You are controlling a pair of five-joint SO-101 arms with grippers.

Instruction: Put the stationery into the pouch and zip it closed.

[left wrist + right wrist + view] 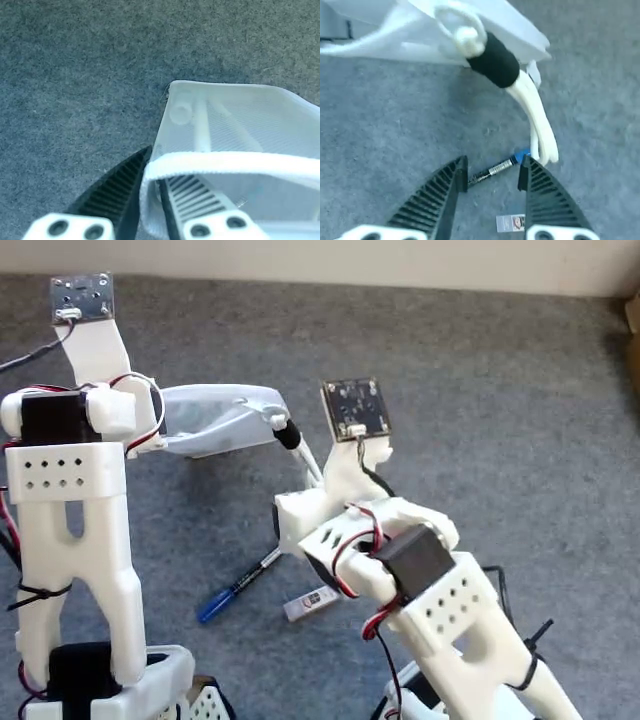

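Left fingers [117,187] pinch the pouch [240,125] rim, apparently to hold its mouth open. Right fingers [440,200], spread, frame the blue pen [492,171] lying beyond their tips, seemingly for grasping.

One each: pouch [215,420], blue pen [232,592], eraser [310,604], white cord pull.

pouch [215,420]: translucent white, open | blue pen [240,583]: lying flat outside pouch
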